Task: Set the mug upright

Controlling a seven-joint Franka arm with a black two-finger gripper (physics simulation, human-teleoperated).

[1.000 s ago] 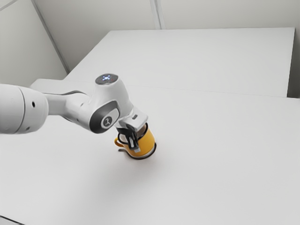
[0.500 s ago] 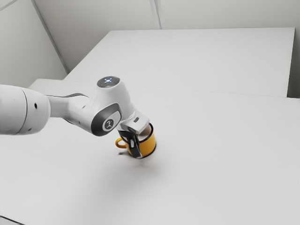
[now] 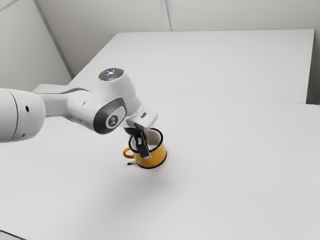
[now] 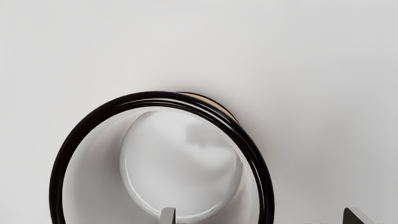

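Note:
The yellow mug (image 3: 156, 157) with black rims stands upright on its base on the white table (image 3: 225, 165), its handle toward the exterior view's left. My gripper (image 3: 145, 155) is at the mug's near side, over its rim. Looking from the wrist, the round opening of the mug (image 4: 149, 96) shows its pale inside and bottom. The gripper (image 4: 261, 216) is open, its fingers wide apart: one overlaps the mug's interior, the other is outside the rim. Part of the mug's near rim is hidden behind the hand.
The arm reaches in from the exterior view's left, above the table. A second white tabletop (image 3: 210, 65) adjoins at the back, with pale walls (image 3: 100, 17) behind it. A dark-edged object (image 3: 11, 235) shows at the lower left corner.
The mug was leaning toward the exterior view's left a second ago; now it is level on its base. After dipping lower beside it, my hand has risen.

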